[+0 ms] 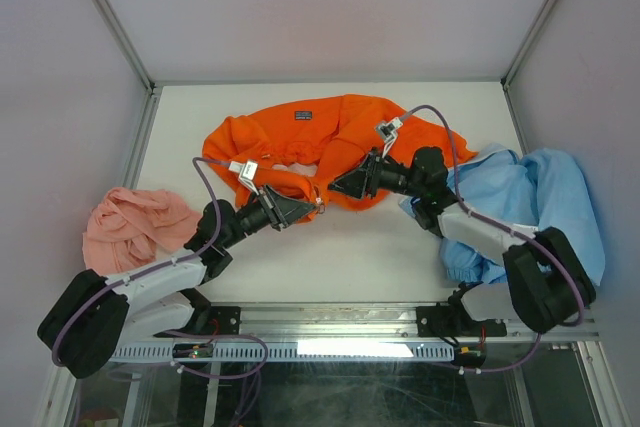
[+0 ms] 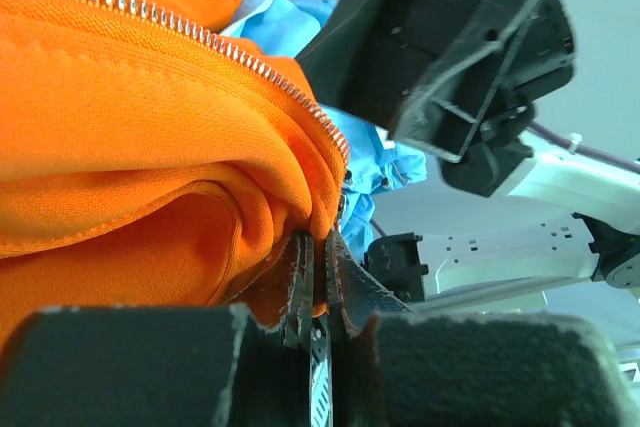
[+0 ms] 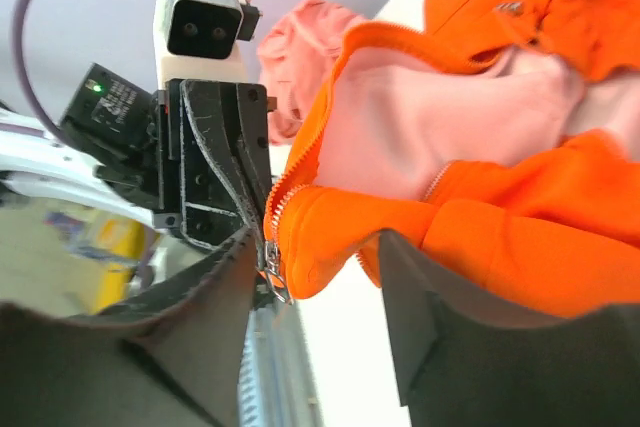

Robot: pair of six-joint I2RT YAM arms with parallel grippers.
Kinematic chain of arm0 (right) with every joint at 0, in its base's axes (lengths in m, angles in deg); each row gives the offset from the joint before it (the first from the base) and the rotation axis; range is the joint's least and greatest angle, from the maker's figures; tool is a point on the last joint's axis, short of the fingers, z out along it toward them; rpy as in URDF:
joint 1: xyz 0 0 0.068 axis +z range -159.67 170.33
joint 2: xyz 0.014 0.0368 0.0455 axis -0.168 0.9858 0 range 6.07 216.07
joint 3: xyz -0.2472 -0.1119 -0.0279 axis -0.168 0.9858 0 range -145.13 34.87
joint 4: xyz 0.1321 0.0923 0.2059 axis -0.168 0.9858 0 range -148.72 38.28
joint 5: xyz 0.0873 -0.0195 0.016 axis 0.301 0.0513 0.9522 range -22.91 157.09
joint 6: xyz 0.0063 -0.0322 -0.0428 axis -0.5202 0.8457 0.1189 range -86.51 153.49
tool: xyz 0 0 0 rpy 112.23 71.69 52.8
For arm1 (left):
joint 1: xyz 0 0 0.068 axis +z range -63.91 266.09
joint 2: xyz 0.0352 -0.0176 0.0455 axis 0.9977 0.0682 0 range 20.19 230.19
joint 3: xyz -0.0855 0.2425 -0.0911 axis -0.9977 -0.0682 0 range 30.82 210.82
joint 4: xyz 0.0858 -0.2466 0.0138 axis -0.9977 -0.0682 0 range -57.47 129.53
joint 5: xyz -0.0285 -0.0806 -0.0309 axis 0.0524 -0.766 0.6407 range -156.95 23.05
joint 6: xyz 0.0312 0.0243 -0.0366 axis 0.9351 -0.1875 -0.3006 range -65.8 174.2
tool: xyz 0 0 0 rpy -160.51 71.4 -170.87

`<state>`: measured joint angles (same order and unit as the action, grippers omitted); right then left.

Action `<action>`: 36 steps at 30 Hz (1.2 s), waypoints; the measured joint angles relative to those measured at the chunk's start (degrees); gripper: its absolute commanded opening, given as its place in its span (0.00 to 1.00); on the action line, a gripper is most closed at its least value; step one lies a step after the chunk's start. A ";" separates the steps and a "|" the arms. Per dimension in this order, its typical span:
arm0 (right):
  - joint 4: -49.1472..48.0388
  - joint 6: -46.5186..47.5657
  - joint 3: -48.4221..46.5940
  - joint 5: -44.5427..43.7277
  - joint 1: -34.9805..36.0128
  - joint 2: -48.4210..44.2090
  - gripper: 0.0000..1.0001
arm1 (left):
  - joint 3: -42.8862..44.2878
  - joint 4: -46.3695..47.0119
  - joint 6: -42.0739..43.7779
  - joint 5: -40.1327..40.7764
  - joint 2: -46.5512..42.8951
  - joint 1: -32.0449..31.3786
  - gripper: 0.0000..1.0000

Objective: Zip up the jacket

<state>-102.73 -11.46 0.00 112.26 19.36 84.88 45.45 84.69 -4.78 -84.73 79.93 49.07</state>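
Observation:
The bright orange jacket (image 1: 262, 139) lies crumpled at the table's middle back, its dark label (image 1: 303, 114) up. My left gripper (image 1: 308, 209) is shut on the jacket's lower front edge; in the left wrist view its fingertips (image 2: 305, 272) pinch orange fabric just below a row of metal zipper teeth (image 2: 200, 37). My right gripper (image 1: 336, 185) faces it from the right, open. In the right wrist view the right gripper (image 3: 318, 247) has its jaws apart around the jacket's corner (image 3: 330, 237). The silver zipper slider (image 3: 271, 262) hangs by its left finger (image 3: 200, 317).
A light blue garment (image 1: 545, 197) lies at the right under my right arm. A salmon-pink cloth (image 1: 135, 222) lies at the left by my left arm. The white table (image 1: 350, 257) is walled at the back and both sides.

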 measured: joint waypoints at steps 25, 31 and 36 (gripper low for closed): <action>18.80 75.08 17.62 -40.70 35.32 -29.00 0.69 | 0.02 -7.21 -1.79 -5.33 -2.54 -0.02 0.00; 2.58 85.29 19.32 -51.91 41.99 -20.33 0.63 | 0.02 -7.23 -1.97 -5.38 -2.71 -0.02 0.00; -7.30 91.65 19.43 -58.55 44.37 -13.64 0.53 | 0.02 -7.23 -1.97 -5.38 -2.91 -0.02 0.00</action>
<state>-110.03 80.19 19.43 53.70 63.73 71.24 45.48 77.46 -6.74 -90.11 77.03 49.05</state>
